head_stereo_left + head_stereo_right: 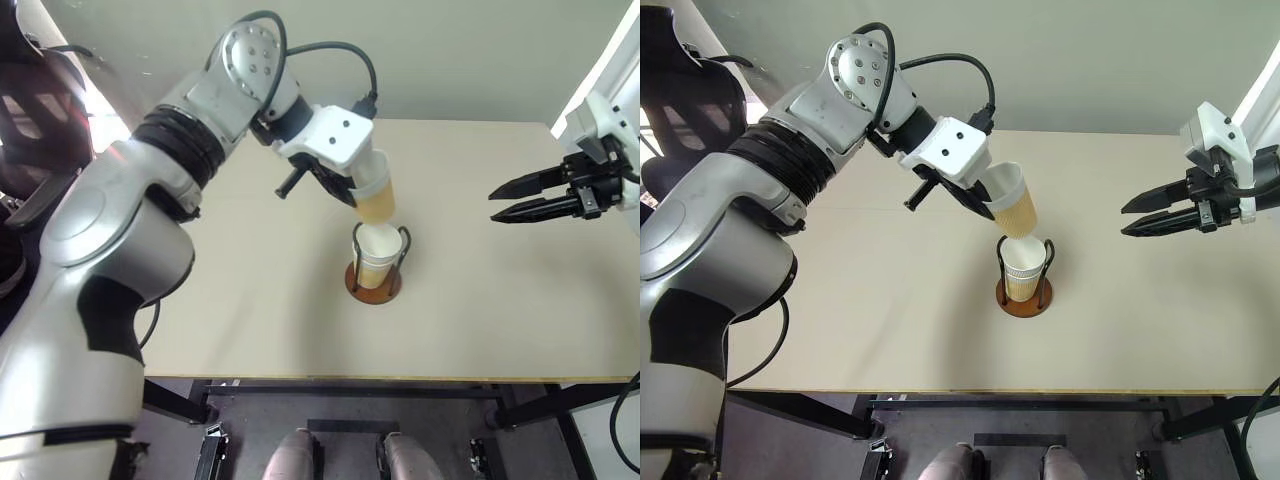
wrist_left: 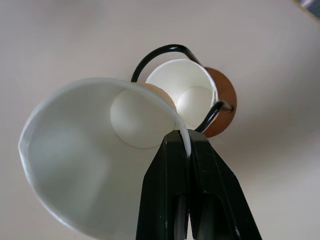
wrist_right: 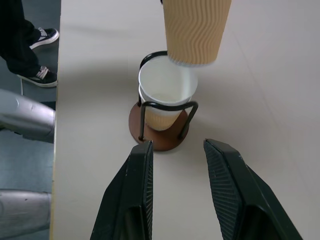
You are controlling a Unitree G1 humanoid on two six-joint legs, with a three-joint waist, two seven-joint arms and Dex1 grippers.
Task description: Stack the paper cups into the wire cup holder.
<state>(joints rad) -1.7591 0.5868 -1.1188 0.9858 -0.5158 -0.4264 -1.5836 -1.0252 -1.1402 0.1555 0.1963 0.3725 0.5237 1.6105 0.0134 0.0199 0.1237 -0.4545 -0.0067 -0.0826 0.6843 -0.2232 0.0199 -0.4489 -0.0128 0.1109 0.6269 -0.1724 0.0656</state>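
Wire cup holder (image 1: pixel 1025 285): cups nested inside. Left gripper (image 1: pixel 985 203) jaws clamp last cup (image 1: pixel 1013 205) above it; right gripper (image 1: pixel 1132 219) jaws parted, empty.

No legible text or labels anywhere.

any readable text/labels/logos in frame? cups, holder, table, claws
None can be read.
Held paper cup: plain ribbed sleeve, no print.
Cups in the wire cup holder: blank.
Table: bare.
Left claw and right claw: no markings.
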